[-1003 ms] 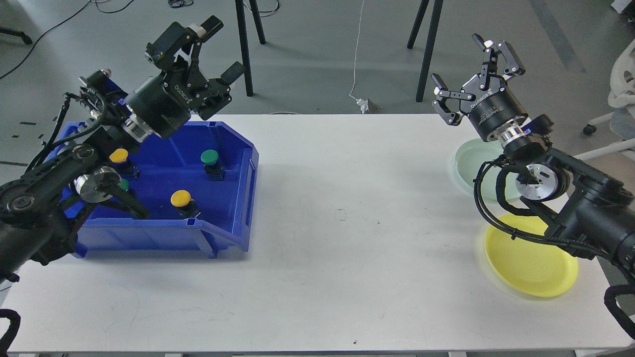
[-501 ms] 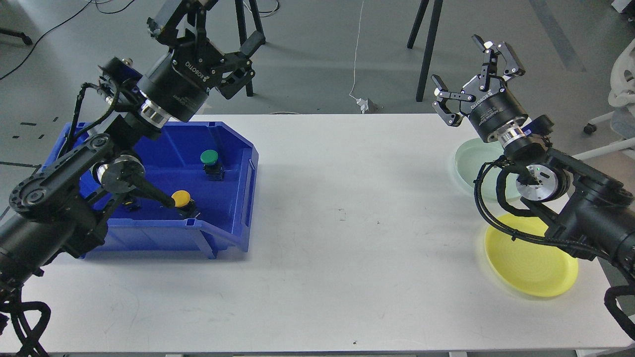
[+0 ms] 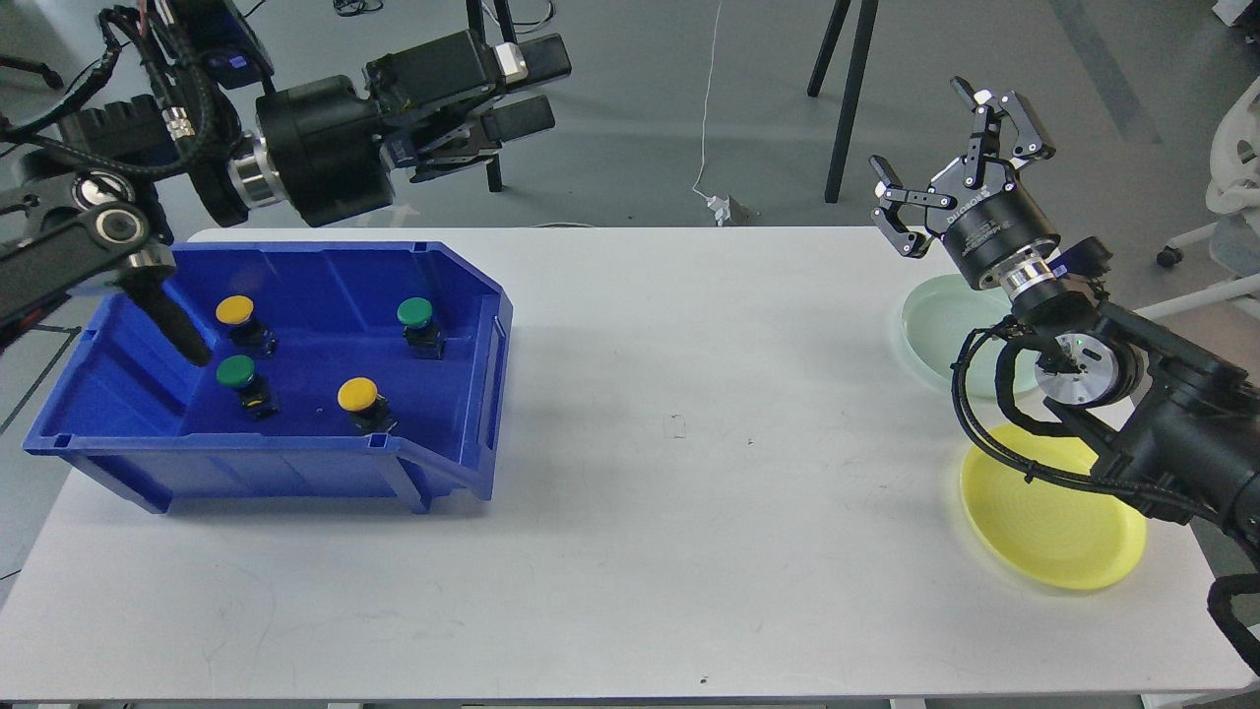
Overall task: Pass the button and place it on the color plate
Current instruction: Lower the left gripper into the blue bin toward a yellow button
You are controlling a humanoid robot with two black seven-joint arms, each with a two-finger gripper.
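Four push buttons lie in the blue bin [image 3: 295,478] at the left: a yellow one [image 3: 235,309], a green one [image 3: 414,313], a second green one [image 3: 235,371] and a second yellow one [image 3: 357,394]. My left gripper [image 3: 530,89] is open and empty. It points right, high above the bin's far edge and clear of the buttons. My right gripper [image 3: 950,158] is open and empty, raised above the table's far right corner. A pale green plate [image 3: 935,325] and a yellow plate [image 3: 1053,522] lie at the right, partly hidden by my right arm.
The white table [image 3: 689,443] runs between the bin and the plates. Dark stand legs [image 3: 847,98] rise behind the table's far edge. A white chair [image 3: 1230,167] stands at the far right.
My left arm has lifted and swung higher above the bin. Its gripper now points right, and all the buttons show. My right gripper has shifted slightly right.
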